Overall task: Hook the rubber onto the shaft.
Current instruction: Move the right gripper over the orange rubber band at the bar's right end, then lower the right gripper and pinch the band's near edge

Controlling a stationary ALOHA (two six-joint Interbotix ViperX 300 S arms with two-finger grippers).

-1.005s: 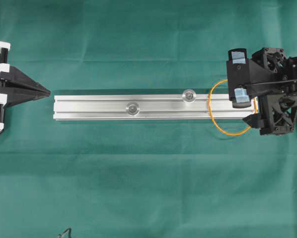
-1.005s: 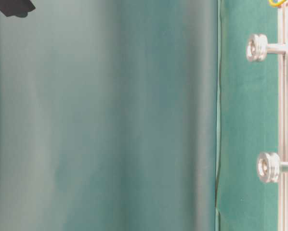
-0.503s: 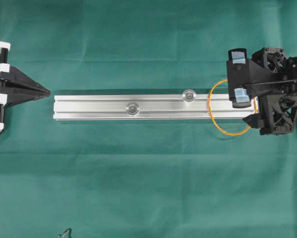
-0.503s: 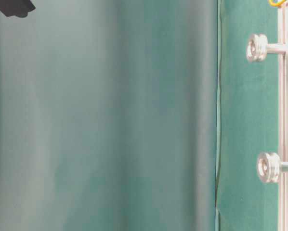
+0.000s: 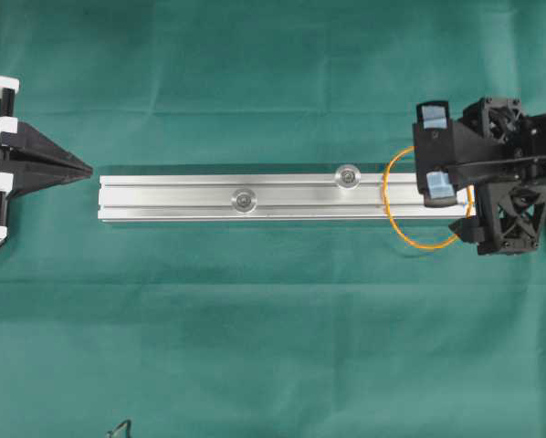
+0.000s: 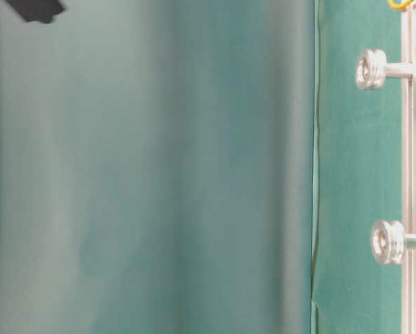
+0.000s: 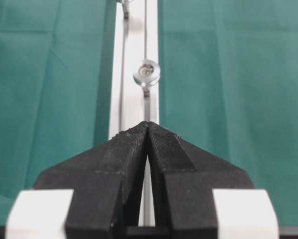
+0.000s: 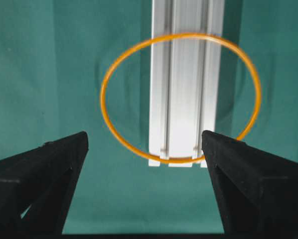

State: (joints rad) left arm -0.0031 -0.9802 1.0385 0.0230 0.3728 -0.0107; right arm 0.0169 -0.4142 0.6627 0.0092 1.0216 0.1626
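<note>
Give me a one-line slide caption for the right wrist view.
Open right gripper facing the orange rubber band, which lies looped across the end of the aluminium rail on green cloth.

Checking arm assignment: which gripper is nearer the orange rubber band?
Right. The right gripper, open, hovers above the rubber band; the left gripper, shut, sits beyond the rail's opposite end.

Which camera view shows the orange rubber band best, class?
The right wrist view: the whole rubber band lies across the rail end. Overhead, the right gripper hides part of it; table-level shows a sliver; left wrist shows none.
</note>
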